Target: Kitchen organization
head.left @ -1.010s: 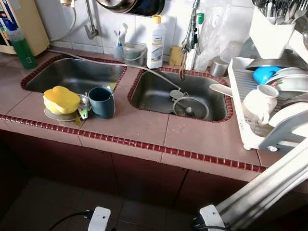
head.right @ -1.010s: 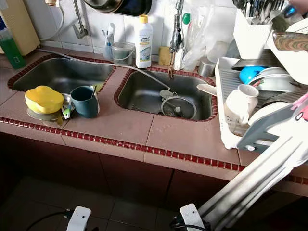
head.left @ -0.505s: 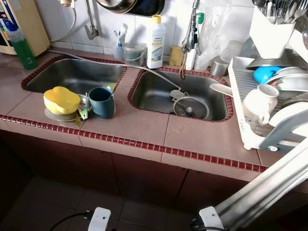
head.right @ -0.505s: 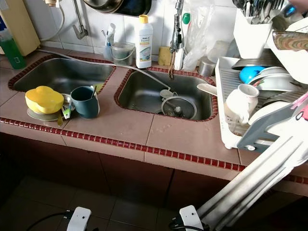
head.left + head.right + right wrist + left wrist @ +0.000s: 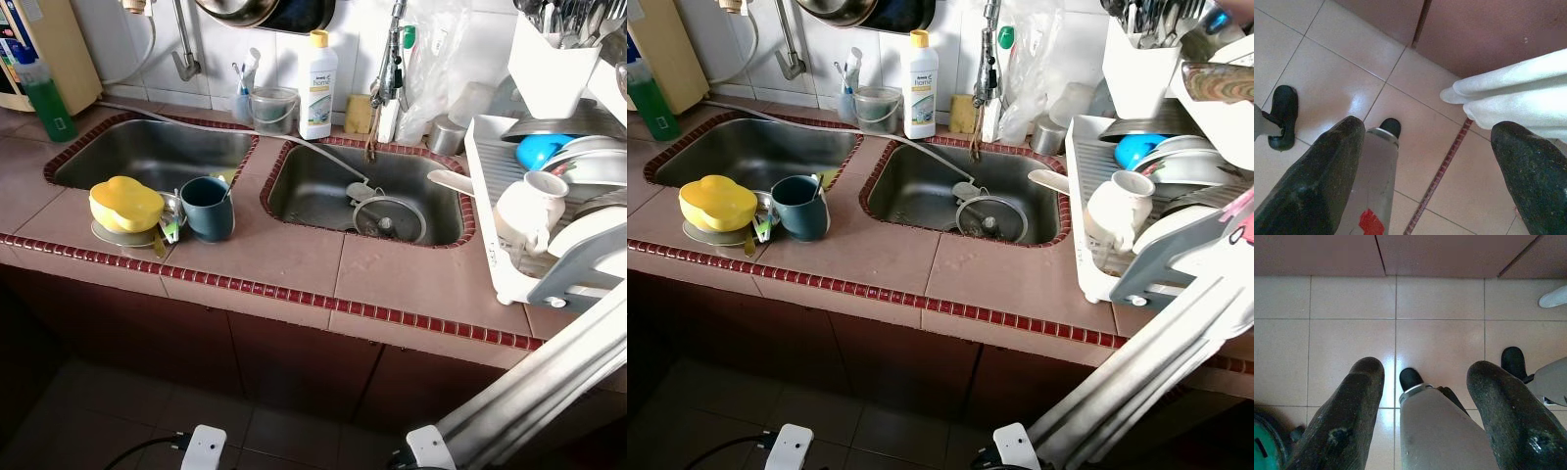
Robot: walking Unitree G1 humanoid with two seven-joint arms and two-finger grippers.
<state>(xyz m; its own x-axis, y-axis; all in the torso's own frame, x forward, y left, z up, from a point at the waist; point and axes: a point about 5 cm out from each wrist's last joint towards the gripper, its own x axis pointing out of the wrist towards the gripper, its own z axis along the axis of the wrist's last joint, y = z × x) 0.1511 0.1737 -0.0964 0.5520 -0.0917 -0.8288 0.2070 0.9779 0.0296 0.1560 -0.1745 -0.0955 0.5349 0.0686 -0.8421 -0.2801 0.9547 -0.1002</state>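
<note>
A yellow bowl (image 5: 125, 203) sits upside down on a metal plate beside a dark teal mug (image 5: 207, 208), on the counter in front of the left sink (image 5: 147, 152). The right sink (image 5: 323, 191) holds a round metal strainer lid (image 5: 389, 217). At the right, a white dish rack (image 5: 495, 245) carries a white mug (image 5: 524, 212), plates and a blue bowl (image 5: 541, 149). Both arms hang idle over the floor tiles. My left gripper (image 5: 1427, 369) and my right gripper (image 5: 1430, 129) are open and hold nothing.
A white detergent bottle (image 5: 316, 86), a clear tub with brushes (image 5: 271, 108) and a green bottle (image 5: 45, 98) stand along the tiled back wall. A white cutlery holder (image 5: 554, 64) tops the rack. A pale folded cloth (image 5: 549, 382) slants across the lower right. Dark cabinet fronts are below the counter.
The view is essentially unchanged. Nothing on the counter has moved, and both arms still hang.
</note>
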